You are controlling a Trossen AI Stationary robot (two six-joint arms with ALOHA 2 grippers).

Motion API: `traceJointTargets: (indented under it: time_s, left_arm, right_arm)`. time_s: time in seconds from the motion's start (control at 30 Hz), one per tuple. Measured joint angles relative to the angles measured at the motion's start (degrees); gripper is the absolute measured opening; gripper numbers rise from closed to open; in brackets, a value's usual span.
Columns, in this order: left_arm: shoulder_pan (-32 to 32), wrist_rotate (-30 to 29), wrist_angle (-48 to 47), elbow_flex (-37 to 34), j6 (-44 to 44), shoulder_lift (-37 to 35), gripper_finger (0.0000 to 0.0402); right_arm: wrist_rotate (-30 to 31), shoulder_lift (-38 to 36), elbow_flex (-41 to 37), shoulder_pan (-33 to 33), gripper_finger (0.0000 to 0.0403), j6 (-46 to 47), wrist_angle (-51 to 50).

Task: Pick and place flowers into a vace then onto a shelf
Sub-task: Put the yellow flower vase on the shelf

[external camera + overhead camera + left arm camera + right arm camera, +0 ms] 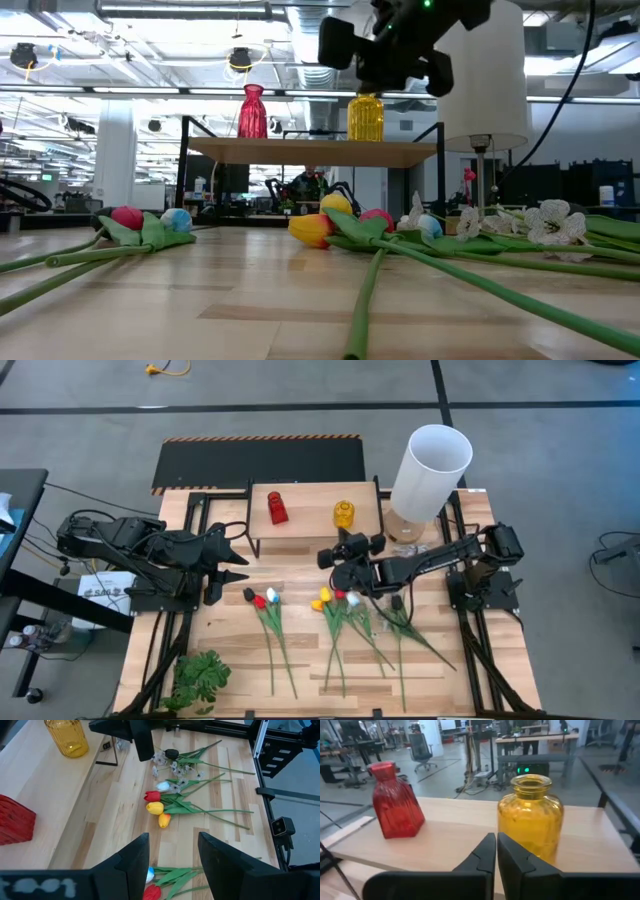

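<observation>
High view: the right gripper (340, 552) is seen closed on nothing, raised beside the shelf (312, 510) (both vases already stand there). The yellow vase (530, 817) could be knocked over if the shut fingers (487, 855) were driven forward. The flowers (340, 610) lie on the table beneath and well apart; the left gripper (232, 565), fingers parted, waits empty at the left.

The table (300, 660) carries flowers (340, 615) and a shelf (312, 515) (two vases).
</observation>
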Motion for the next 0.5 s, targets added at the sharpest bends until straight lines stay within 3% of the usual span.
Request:
traceJointTargets:
  time_s: [0.5]
  left_arm:
    - [0.0,0.0,0.0,0.0,0.0,0.0,0.0158]
  right_arm:
    - [0.0,0.0,0.0,-2.7,0.0,5.9,-6.6]
